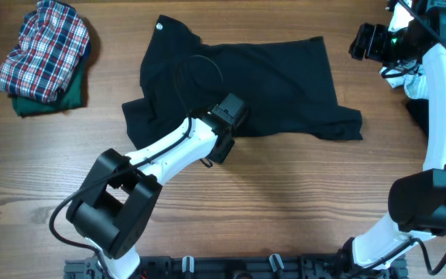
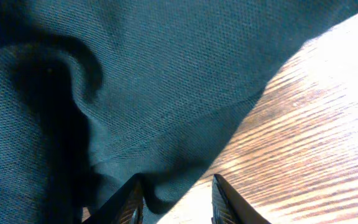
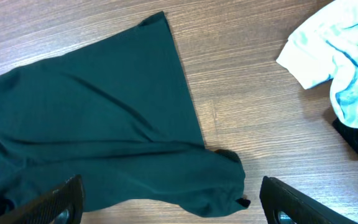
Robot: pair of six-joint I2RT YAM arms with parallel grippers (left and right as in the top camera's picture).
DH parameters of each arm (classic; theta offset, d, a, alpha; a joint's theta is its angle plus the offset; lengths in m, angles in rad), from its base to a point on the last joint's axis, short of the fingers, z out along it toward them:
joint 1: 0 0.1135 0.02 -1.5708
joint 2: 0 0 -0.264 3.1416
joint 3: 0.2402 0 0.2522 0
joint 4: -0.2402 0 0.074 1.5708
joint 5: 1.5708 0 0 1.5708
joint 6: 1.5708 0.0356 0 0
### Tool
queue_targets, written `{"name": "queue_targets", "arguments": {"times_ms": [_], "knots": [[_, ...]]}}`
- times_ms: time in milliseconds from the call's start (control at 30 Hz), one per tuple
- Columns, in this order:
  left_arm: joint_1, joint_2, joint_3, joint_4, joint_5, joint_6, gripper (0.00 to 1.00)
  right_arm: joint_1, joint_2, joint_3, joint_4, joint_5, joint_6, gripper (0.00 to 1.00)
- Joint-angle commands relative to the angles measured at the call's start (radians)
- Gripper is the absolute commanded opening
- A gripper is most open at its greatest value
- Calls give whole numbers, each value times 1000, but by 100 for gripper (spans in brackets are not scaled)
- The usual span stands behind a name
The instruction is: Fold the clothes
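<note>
Clearly the black T-shirt (image 2: 166,93) has its hem between the left jaws.

No text, number, brand name or sign is legible to you in any of the three views. The only print is a small white mark (image 1: 160,25) on the black T-shirt (image 1: 269,85), near the garment's upper left corner in the overhead view. At this size you cannot tell whether it contains letters or only a symbol, so treat it as unreadable.
</note>
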Motion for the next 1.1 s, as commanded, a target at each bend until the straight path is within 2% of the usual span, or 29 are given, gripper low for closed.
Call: {"name": "queue_targets", "arguments": {"times_ms": [0, 233, 333, 367, 400, 433, 633, 933, 1067], "knots": [[5, 29, -6, 5, -51, 15, 37, 1, -18, -5, -8, -14, -4, 91], [9, 68, -6, 20, -105, 15, 34, 1, -18, -5, -7, -14, -4, 91], [13, 68, -6, 24, -135, 15, 21, 1, -18, -5, -6, -14, -4, 91], [17, 68, -6, 23, -154, 13, 11, 1, -18, -5, -6, -14, -4, 91], [18, 68, -5, 23, -163, 11, 6, 1, -18, -5, -6, -14, -4, 91], [19, 65, -5, 22, -167, 11, 4, 1, -18, -5, -6, -14, -4, 91], [35, -8, 30, -24, -174, -23, 4, 1, -18, -5, -4, -14, -4, 91], [64, -232, 58, -32, -169, -23, 4, 1, -18, -5, -3, -14, -3, 92], [63, -309, 58, -90, -76, -27, 4, 1, -18, -5, -2, -14, -4, 93]]}}
